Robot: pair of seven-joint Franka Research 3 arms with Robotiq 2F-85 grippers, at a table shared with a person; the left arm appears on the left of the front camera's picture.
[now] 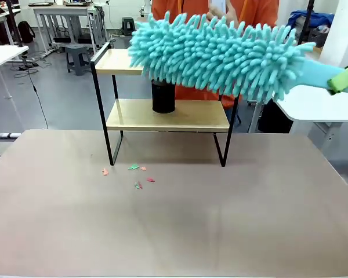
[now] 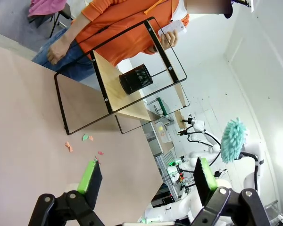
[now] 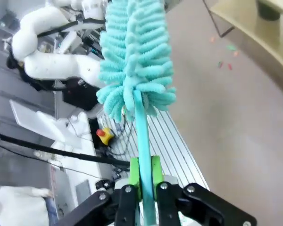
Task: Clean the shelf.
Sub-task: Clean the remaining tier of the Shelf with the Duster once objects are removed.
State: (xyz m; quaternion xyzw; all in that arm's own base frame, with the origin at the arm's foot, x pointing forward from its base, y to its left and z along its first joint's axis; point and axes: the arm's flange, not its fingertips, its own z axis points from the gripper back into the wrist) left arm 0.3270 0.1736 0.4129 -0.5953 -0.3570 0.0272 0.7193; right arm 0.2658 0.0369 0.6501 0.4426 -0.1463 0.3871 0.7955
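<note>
Left gripper (image 2: 147, 175): jaws spread wide, nothing between them, green pads (image 2: 88, 178) facing each other, wrist rolled and about level, hanging in the air. Right gripper (image 3: 144, 172): clamped tight on the duster handle (image 3: 142, 136), one pad pressed on each side of it. From the front it comes in at the right edge, raised high. Right arm (image 2: 253, 162), white and bent, is seen far off from the left wrist.

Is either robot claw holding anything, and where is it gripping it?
The right gripper pinches the turquoise duster by its handle; the left gripper is open and empty.
</note>
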